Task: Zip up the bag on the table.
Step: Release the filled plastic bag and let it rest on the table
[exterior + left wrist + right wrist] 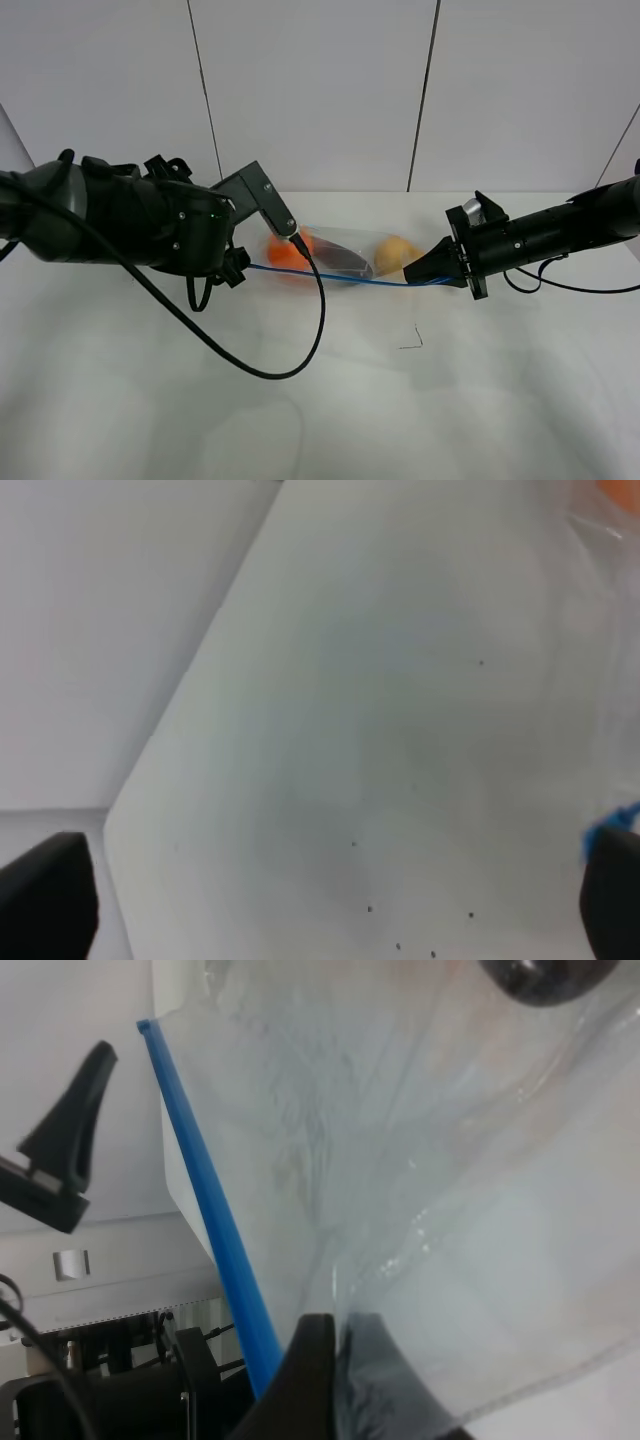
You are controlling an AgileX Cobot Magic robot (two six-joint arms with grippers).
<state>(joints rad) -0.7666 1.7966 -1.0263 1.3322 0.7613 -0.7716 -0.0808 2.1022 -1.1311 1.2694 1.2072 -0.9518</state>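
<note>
The bag lies on the table, stretched between the two arms. It is clear, crinkly plastic that catches small glints of light, and it has a blue zipper strip along its near edge, drawn into a thin, nearly straight line. Through the plastic show an orange fruit at the bag's left end, a dark purple one in the middle and a yellow one at the right end. No print on the bag can be read.

The right gripper is at the bag's right end, with its fingers together and pinched on the plastic. In the right wrist view the black fingertips clamp a fold of the clear film right beside the blue strip, which runs away from them to its square-cut far end. The film billows beyond it in soft wrinkles, with the dark fruit at the edge of the picture.

The left gripper is at the bag's left end, with its jaws wide apart and nothing between them but bare table, marked with a few tiny dark specks. One of its fingers stands just beside a bit of the blue strip and the bag's clear edge. A black cable from the left arm hangs in a loop above the table in front of the bag.
</note>
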